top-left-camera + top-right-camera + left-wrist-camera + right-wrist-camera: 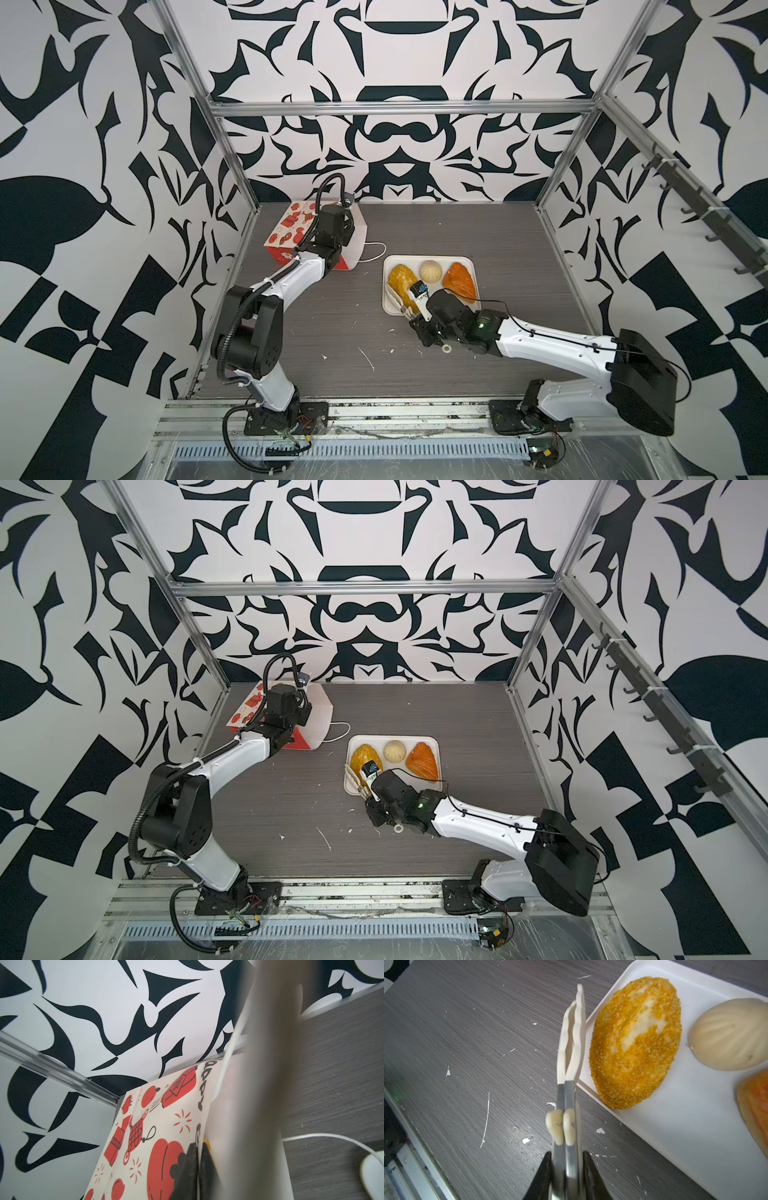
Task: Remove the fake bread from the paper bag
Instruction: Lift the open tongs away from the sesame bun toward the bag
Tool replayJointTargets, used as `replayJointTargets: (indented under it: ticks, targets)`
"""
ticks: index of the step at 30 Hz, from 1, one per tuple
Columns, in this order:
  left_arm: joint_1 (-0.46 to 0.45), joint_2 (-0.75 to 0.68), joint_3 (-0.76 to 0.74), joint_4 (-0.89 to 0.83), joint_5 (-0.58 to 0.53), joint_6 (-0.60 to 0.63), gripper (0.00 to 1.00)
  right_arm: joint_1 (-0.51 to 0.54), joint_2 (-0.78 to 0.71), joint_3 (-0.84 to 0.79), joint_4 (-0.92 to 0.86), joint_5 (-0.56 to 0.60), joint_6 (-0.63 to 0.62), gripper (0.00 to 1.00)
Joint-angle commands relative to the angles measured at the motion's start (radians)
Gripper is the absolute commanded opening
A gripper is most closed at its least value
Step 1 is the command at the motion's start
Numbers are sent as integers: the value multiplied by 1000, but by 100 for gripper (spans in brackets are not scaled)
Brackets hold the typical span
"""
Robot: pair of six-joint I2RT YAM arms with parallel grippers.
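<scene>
Lying on its side at about ten o'clock on the desk (332, 332), the paper bag (291, 232) has its white mouth facing three o'clock, with a cord handle (374, 249) trailing out. The left pincer (196, 1167) is closed tight on the bag's upper rim. Near the desk's centre, toward two o'clock, a white tray (428, 257) carries three pieces of fake bread: a crumbed oblong loaf (635, 1043) at nine o'clock, a pale round bun (430, 270) at twelve and an orange flaky piece (459, 280) at three. The right pincer (566, 1167) clasps white-tipped tongs (572, 1043). Their tips are nearly together and empty, just beside the loaf at the tray's nine o'clock rim.
</scene>
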Motion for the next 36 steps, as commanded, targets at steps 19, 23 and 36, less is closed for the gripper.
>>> replayJointTargets:
  ticks: [19,23,36]
  targets:
    - [17,-49,-17,-21,46,-8,9,-133,-19,-22,163,-122,-64,19]
    - [17,-46,-20,-19,47,-11,9,-132,36,-31,171,-158,-67,17]
    - [17,-33,-21,-6,45,-9,9,-146,-111,-124,-37,-101,-22,14]
